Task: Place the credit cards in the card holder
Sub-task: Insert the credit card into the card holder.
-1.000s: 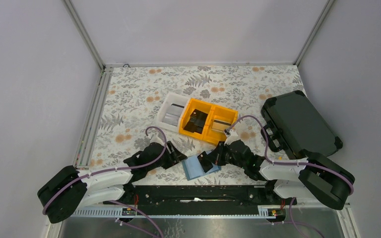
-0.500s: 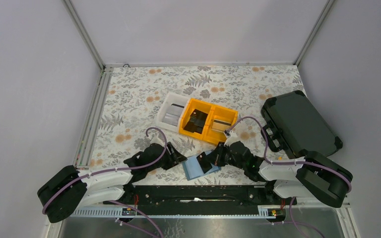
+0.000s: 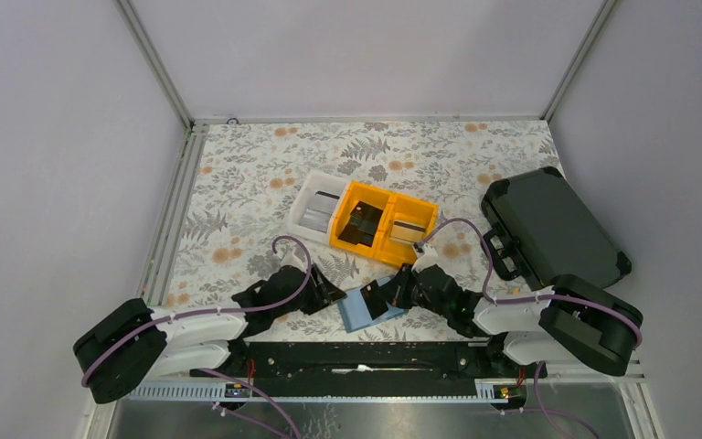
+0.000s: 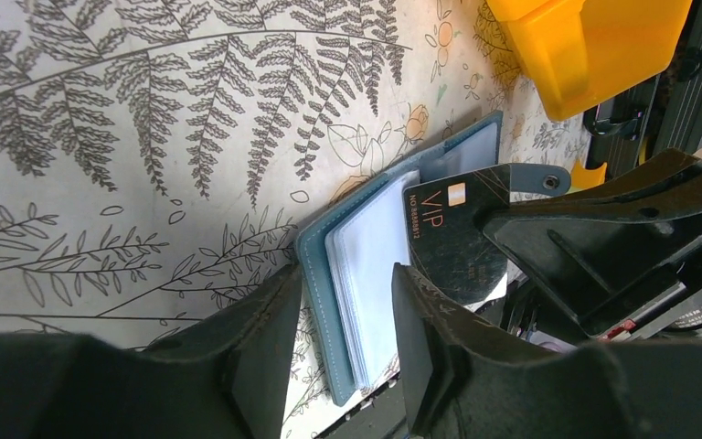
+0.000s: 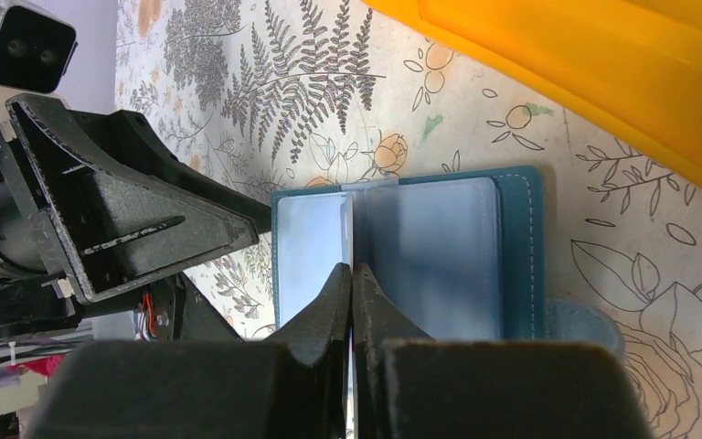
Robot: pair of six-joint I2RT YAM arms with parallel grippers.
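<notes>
1. Card holder [image 3: 368, 308] lies open on the floral cloth [image 3: 247, 183] near the front edge, between both grippers, clear pockets facing up.
2. Right gripper [image 5: 348, 273] is pinched tight on a dark credit card [image 4: 452, 247], held over the holder's pockets by the fold.
3. Card print: gold "VIP", a small gold square, and a line starting "NO.8888"; remaining digits unclear.
4. Left gripper [image 4: 343, 274]: jaws partway apart, holder's outer edge in the gap; contact can't tell.
5. Orange bin [image 3: 384, 222] just beyond the holder, dark cards [image 3: 363, 226] inside.
</notes>
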